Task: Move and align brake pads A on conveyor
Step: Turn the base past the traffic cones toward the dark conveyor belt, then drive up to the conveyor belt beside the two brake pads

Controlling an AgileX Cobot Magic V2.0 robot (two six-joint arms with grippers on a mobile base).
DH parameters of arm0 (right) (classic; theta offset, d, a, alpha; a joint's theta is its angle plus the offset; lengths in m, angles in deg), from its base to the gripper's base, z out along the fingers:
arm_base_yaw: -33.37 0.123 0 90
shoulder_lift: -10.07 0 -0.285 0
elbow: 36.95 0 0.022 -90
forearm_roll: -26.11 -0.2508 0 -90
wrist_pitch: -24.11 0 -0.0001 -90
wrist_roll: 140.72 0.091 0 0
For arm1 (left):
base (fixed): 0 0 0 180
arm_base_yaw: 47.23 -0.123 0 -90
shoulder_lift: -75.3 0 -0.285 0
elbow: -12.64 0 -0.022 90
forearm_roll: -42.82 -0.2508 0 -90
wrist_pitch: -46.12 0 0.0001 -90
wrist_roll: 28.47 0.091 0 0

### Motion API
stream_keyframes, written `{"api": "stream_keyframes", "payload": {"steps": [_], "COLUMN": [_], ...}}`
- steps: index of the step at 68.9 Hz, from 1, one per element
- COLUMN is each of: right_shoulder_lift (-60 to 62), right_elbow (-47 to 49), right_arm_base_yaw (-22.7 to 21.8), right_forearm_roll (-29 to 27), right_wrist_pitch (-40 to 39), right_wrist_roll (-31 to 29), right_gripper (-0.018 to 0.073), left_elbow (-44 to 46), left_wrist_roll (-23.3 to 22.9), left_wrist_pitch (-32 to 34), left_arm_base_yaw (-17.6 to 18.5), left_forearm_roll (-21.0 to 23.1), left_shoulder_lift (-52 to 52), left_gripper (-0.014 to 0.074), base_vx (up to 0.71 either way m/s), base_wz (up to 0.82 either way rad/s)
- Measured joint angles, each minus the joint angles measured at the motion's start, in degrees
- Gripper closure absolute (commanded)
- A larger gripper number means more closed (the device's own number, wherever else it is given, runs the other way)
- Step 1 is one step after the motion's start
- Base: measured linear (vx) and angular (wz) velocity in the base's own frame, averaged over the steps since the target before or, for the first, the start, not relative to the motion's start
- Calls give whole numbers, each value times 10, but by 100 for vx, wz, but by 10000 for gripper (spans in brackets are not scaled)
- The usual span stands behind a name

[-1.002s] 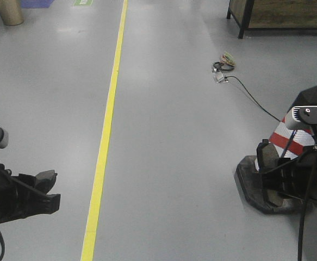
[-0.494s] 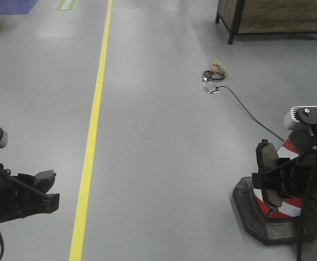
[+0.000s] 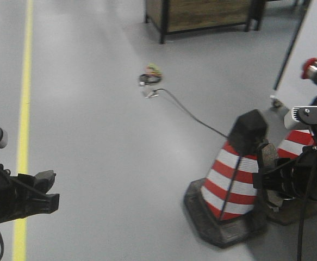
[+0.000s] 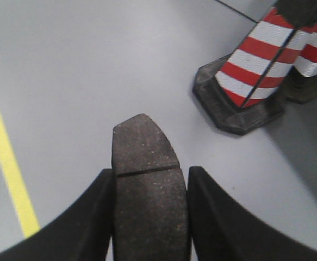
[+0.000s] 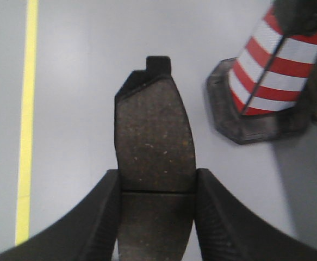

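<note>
Left gripper [image 4: 150, 217] is clamped on a brake pad [image 4: 146, 179], both black fingers [image 4: 101, 217] pressing the pad's long sides. Pad is dark grey, grainy, w/ a thin groove across its middle, rounded end sticking out past the fingertips. It hangs in the air over the grey floor [image 4: 82, 70], nothing under it.

Right gripper [image 5: 157, 217] likewise grips a second brake pad [image 5: 155, 141], fingers [image 5: 218, 217] tight on each side. This pad shows a small square tab on its far end and a groove low down, level w/ the fingertips.

In the front view the left gripper [image 3: 41, 190] sits at the lower left edge, the right gripper [image 3: 269, 182] at the right edge w/ its pad seen edge-on.

Further out: a red-and-white striped traffic cone [image 3: 231, 179] on a black base, just beside the right gripper; a second cone [image 3: 297, 147] partly hidden behind the arm. Yellow line [image 3: 23, 109] runs along the floor on the left. A black cable [image 3: 191, 114] trails from a small bundle to the cones. Dark-framed wooden cabinet [image 3: 201, 13] at the top edge. No conveyor in view.
</note>
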Motion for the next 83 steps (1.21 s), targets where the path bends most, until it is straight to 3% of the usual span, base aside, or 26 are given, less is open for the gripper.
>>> {"api": "stream_keyframes", "payload": {"steps": [83], "right_shoulder_lift": [0], "right_elbow": [0], "right_arm_base_yaw": [0], "right_forearm_roll": [0], "right_wrist_pitch": [0], "right_wrist_roll": [0], "right_gripper": [500], "left_elbow": [0], "left_wrist_roll": [0], "left_wrist_pitch": [0], "left_arm_base_yaw": [0], "left_forearm_roll": [0], "left_shoulder_lift": [0], "left_gripper": [524], "base_vx": [23], "base_wz": [-60]}}
